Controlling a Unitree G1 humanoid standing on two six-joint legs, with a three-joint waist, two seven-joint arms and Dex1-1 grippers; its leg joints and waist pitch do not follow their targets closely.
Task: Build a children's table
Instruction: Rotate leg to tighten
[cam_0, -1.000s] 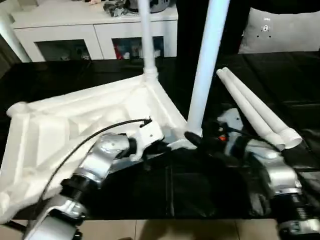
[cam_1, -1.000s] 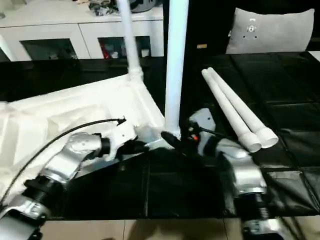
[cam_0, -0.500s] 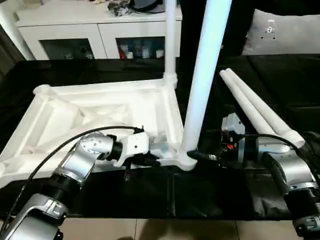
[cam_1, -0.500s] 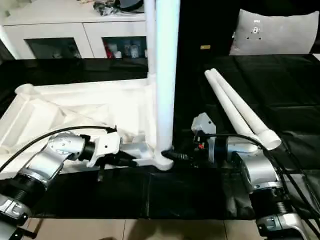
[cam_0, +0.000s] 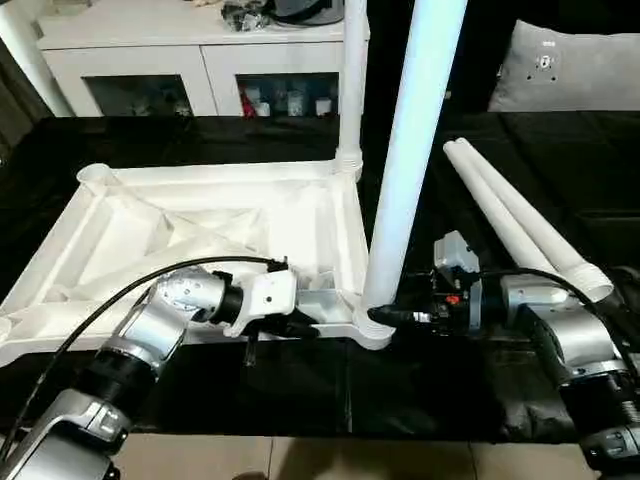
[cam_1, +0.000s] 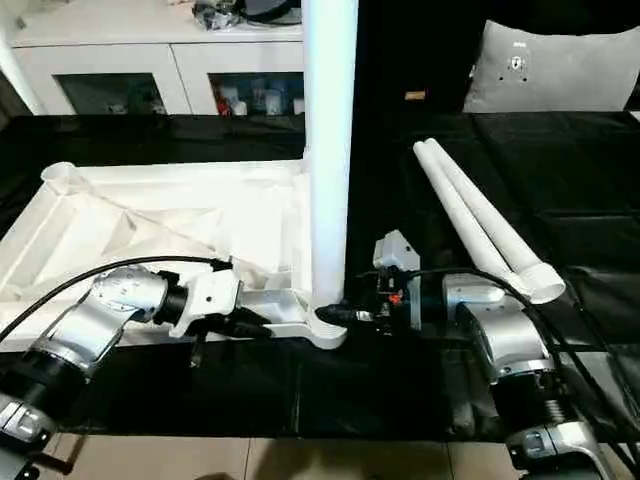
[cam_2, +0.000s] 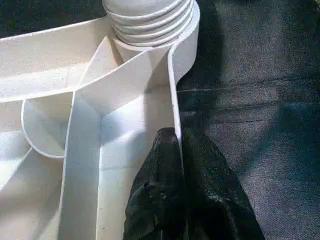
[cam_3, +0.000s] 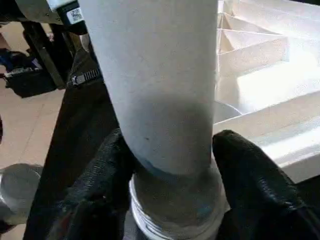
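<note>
Now, from our head view, the tabletop (cam_0: 200, 235) lies ribs-up on the black mat (cam_0: 420, 385), which stays bare along its near edge. Our left wrist shows our left gripper (cam_2: 179, 150) pinching its rim. Our right wrist shows our right gripper (cam_3: 170, 165) squeezing the upright leg (cam_3: 155, 75) above its corner socket.

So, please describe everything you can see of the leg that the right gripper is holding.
The leg is a long white tube, plastic by its look, standing nearly upright. Its ribbed lower end sits in the near right corner socket of the upturned tabletop. The right gripper is shut on it just above the socket, one black finger on each side. Its top runs out of the head views.
</note>
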